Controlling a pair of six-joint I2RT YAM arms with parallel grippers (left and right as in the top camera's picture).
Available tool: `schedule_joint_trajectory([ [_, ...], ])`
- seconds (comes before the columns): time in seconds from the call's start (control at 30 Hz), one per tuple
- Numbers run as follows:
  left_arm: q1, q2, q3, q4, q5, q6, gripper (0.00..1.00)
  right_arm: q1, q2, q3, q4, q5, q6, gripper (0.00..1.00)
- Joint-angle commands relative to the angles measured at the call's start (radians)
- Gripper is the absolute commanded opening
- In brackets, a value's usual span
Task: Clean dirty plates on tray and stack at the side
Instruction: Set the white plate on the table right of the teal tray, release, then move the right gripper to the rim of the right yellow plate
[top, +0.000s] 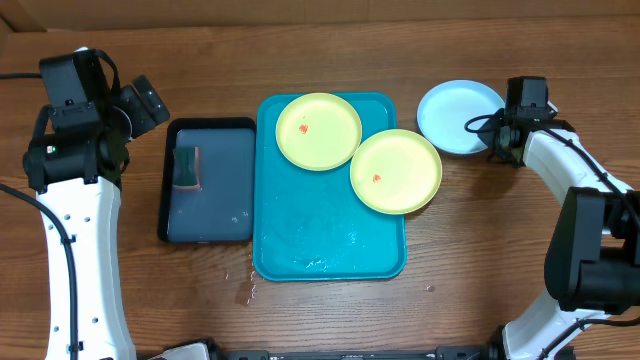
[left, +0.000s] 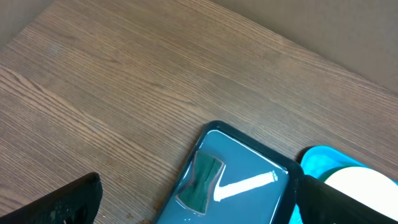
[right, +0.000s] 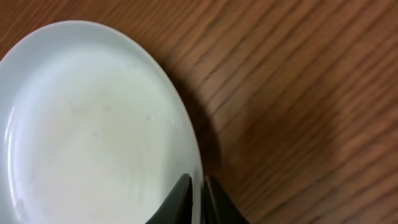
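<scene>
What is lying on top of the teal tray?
The left yellow-green plate and the right yellow-green plate, each with a red smear, rest on the teal tray; the right one overhangs its rim. Water drops shine on its bare floor. What lies beneath the plates is covered.

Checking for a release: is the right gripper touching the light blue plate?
Touching. The right wrist view shows the rim of the light blue plate pinched inside the right gripper.

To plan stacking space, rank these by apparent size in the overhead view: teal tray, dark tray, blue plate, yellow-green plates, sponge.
1. teal tray
2. dark tray
3. blue plate and both yellow-green plates, which look alike; not ranked
4. sponge
</scene>
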Motion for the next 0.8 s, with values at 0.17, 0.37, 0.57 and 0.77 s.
schedule_joint_trajectory([
  [0.17, 0.002, 0.003, 0.017, 0.004, 0.008, -0.014, 1.0, 0.0, 0.006, -0.002, 0.016, -0.102, -0.008, 0.2],
  [0.37, 0.002, 0.003, 0.017, 0.004, 0.008, -0.014, 1.0, -0.003, 0.005, 0.01, 0.012, -0.15, -0.128, 0.4],
  [0.57, 0.002, 0.003, 0.017, 0.004, 0.008, -0.014, 1.0, -0.007, -0.003, 0.087, -0.072, -0.31, -0.29, 0.66],
  [0.77, 0.002, 0.003, 0.017, 0.004, 0.008, -0.014, 1.0, -0.007, -0.008, 0.235, -0.257, -0.452, -0.346, 0.67],
])
